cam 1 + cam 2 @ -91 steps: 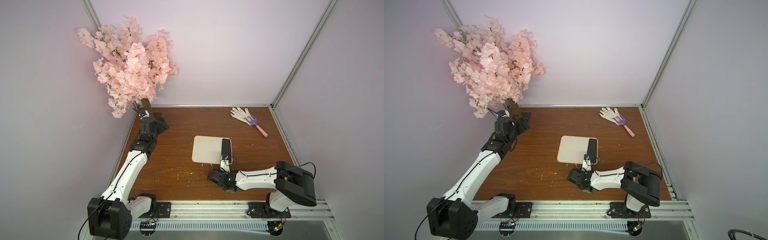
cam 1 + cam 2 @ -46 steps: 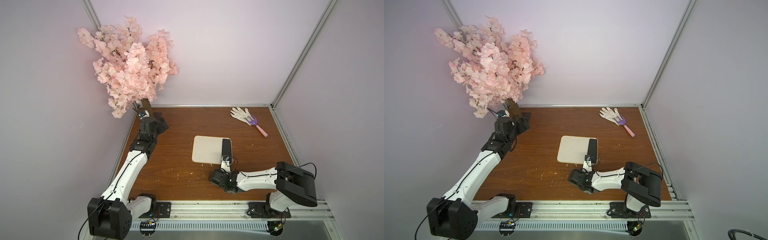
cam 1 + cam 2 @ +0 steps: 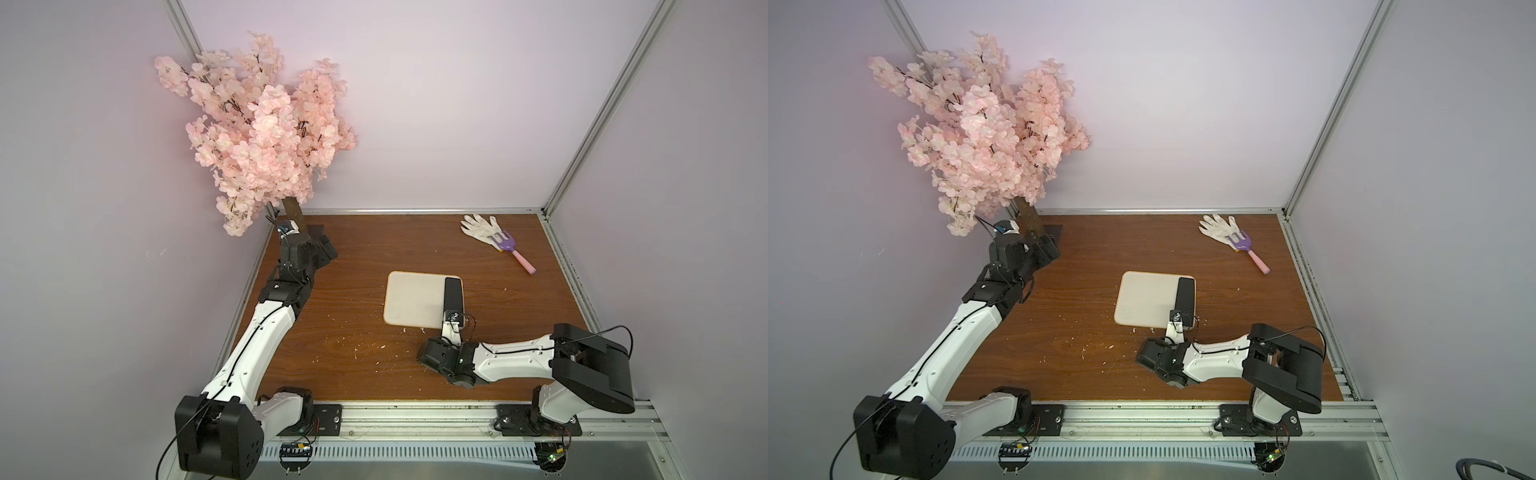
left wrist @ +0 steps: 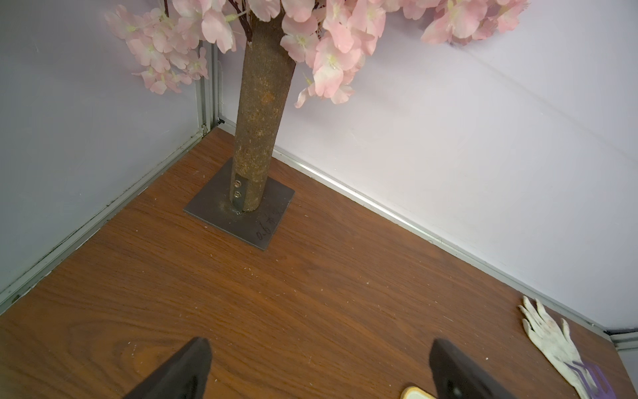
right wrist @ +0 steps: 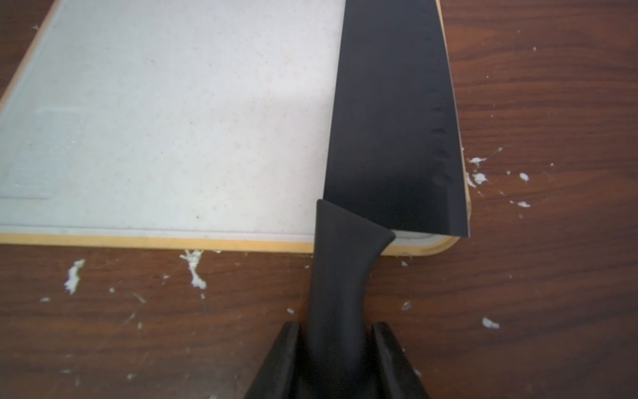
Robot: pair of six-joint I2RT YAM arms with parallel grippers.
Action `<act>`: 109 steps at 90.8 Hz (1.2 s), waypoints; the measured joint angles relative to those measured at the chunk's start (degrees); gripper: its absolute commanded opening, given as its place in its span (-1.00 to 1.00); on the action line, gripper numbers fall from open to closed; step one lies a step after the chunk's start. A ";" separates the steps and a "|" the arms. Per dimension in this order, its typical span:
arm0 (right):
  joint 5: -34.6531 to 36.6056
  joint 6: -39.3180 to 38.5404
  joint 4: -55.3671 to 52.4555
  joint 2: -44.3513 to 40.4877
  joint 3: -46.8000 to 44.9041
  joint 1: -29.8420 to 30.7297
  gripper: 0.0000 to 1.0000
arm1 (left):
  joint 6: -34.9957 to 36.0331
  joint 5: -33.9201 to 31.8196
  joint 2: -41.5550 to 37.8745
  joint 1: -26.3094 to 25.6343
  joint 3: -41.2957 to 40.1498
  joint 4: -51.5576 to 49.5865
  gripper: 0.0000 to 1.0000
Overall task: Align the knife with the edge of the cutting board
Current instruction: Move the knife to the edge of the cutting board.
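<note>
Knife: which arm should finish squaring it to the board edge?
Right. The right gripper holds the knife by its handle, blade lying on the cutting board along its rim. The left gripper is open, off by the tree trunk.

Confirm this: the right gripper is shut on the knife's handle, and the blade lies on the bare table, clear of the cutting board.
Wrong in one respect. The blade lies on the cutting board, running along one edge of it, not clear of it. The rest stands: the right gripper is shut on the handle of the knife. The right wrist view shows this plainly.
</note>
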 measured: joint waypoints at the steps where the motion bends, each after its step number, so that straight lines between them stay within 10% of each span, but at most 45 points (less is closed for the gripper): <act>1: 0.00 0.00 0.00 0.00 0.00 0.00 -0.65 | -0.02 0.00 0.00 0.00 0.00 0.00 1.00; 109: 0.79 -0.22 1.44 -0.09 -0.96 -0.42 -0.63 | 0.17 -0.85 0.00 0.00 0.00 0.00 1.00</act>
